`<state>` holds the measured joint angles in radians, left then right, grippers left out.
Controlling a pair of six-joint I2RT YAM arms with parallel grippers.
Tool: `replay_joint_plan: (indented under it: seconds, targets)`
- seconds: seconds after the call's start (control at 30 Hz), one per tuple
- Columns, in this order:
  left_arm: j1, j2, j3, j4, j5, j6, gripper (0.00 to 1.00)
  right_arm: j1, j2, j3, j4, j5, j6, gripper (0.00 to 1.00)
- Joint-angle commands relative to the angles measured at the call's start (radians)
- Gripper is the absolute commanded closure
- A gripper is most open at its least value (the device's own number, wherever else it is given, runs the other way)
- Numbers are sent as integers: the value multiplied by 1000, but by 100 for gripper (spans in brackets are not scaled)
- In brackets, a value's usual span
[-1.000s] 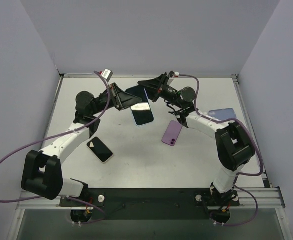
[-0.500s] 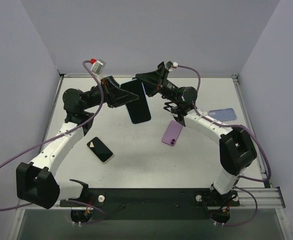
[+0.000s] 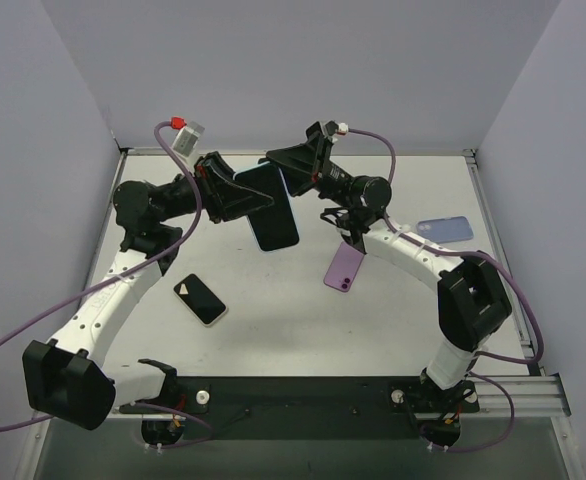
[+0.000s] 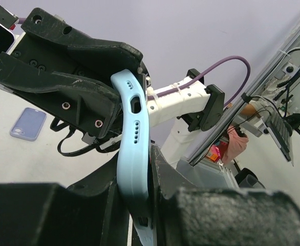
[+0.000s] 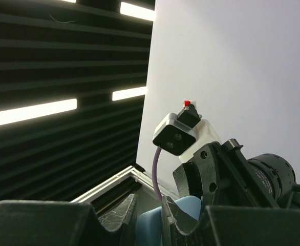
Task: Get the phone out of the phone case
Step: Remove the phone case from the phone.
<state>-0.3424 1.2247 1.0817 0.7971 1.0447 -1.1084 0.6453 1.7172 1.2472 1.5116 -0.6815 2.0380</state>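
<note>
A phone with a dark screen in a light blue case [image 3: 273,207] is held up in the air at the back middle of the table, between both grippers. My left gripper [image 3: 235,192] is shut on its left edge; in the left wrist view the blue case [image 4: 133,164] is clamped edge-on between my fingers. My right gripper [image 3: 295,172] is shut on the case's upper right corner; in the right wrist view the blue case [image 5: 151,228] sits between my fingers [image 5: 178,218].
A black-screened phone [image 3: 200,299] lies on the table at the left. A purple case [image 3: 344,266] lies right of centre. A blue case [image 3: 444,229] lies at the far right. Grey walls surround the table.
Both arms have lifted the cased phone higher and a little to the left. The left arm has stretched further out and up; both grippers kept their hold.
</note>
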Motion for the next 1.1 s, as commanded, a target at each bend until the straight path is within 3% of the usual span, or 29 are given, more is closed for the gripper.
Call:
replay_joint_plan:
  seconds: [0.0, 0.27, 0.53, 0.63, 0.7, 0.73, 0.83, 1.0, 1.07]
  targets:
    - [-55, -82, 130, 238, 132, 51, 100, 16, 81, -40, 151, 10, 283, 100]
    - [-55, -30, 153, 447, 87, -125, 100, -19, 125, -159, 145, -50, 180, 100]
    - [-55, 1, 188, 390, 43, -110, 100, -44, 114, -279, 35, -127, 28, 100]
    - [-49, 33, 188, 387, 9, -135, 100, -53, 29, -284, -260, -176, -152, 100]
    - [-41, 55, 190, 428, -29, -172, 100, -59, -16, -285, -448, -188, -359, 100]
    - [-29, 77, 188, 474, -46, -218, 100, -62, -56, -284, -654, -185, -431, 100]
    - [-3, 123, 188, 458, -101, -260, 100, -61, -105, -278, -886, -174, -599, 100]
    - [37, 212, 176, 523, -162, -347, 100, -50, -160, -265, -1140, -136, -811, 100]
    - [58, 242, 179, 589, -182, -430, 100, -49, -179, -276, -1186, -138, -866, 95]
